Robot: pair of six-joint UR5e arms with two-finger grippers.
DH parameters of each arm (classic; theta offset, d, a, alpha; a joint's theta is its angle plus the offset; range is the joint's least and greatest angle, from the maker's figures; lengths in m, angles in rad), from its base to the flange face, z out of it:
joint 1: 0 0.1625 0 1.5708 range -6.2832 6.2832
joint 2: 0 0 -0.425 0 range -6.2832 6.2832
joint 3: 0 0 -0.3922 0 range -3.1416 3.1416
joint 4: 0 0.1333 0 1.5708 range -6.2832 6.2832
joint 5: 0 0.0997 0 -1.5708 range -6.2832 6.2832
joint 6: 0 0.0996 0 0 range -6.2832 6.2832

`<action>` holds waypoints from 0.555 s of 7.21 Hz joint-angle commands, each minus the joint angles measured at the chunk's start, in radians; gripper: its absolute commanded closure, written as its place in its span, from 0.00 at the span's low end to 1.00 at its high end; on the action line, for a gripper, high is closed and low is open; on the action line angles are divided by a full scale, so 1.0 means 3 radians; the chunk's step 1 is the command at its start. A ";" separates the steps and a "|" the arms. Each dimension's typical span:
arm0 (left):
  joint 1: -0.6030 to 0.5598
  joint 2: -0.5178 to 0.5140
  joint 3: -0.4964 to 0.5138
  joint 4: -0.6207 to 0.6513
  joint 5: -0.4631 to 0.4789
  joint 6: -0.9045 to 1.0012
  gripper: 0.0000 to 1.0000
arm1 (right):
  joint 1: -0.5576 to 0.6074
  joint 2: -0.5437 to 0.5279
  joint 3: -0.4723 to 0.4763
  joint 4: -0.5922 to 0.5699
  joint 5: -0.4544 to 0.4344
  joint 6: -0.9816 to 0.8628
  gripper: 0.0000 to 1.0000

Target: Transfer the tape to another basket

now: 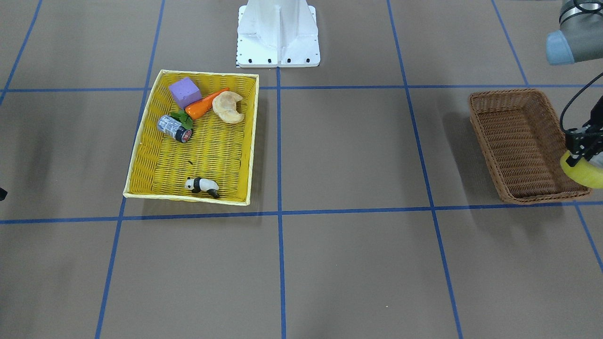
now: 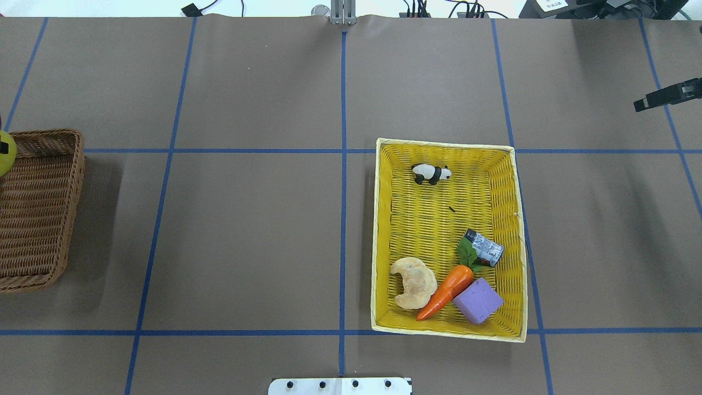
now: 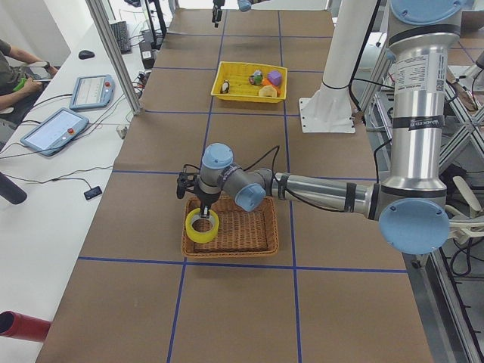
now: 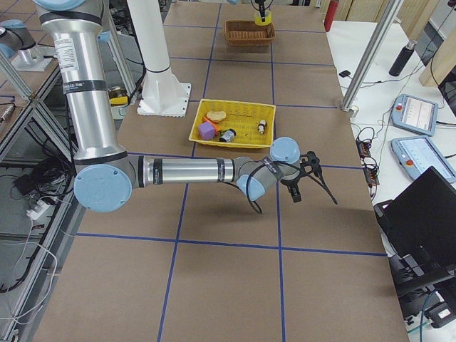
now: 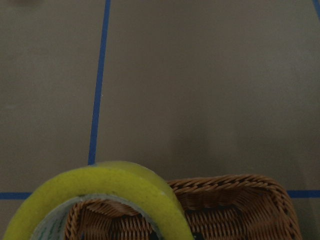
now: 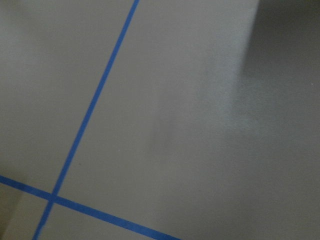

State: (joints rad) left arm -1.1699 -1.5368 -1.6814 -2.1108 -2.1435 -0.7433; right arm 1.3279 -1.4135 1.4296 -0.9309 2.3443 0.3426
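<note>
The tape (image 1: 589,173), a yellowish ring, hangs upright from my left gripper (image 1: 577,157), which is shut on its upper rim. It hangs just above the outer far corner of the dark brown wicker basket (image 1: 518,141). The exterior left view shows the tape (image 3: 202,226) over the basket's rim (image 3: 227,249). In the left wrist view the tape (image 5: 100,187) fills the lower left, with the basket (image 5: 240,210) below it. The overhead view shows the tape (image 2: 4,153) only at its left edge. My right gripper (image 2: 658,99) hovers over bare table; I cannot tell if it is open.
A bright yellow tray-basket (image 2: 384,241) holds a toy panda (image 2: 430,174), a small silver-blue cylinder (image 2: 483,248), a carrot (image 2: 447,285), a croissant (image 2: 414,282) and a purple block (image 2: 478,300). The robot's white base (image 1: 278,33) stands at the table's edge.
</note>
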 commanded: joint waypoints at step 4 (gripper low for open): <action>0.0392 -0.0073 0.0103 0.0072 -0.0060 -0.0304 1.00 | 0.0196 -0.0308 0.0913 -0.1558 -0.0160 -0.1100 0.01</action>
State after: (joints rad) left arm -1.0650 -1.5593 -1.6539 -2.0895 -2.1596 -0.8268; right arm 1.3843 -1.4650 1.6225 -1.3104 2.3049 0.0485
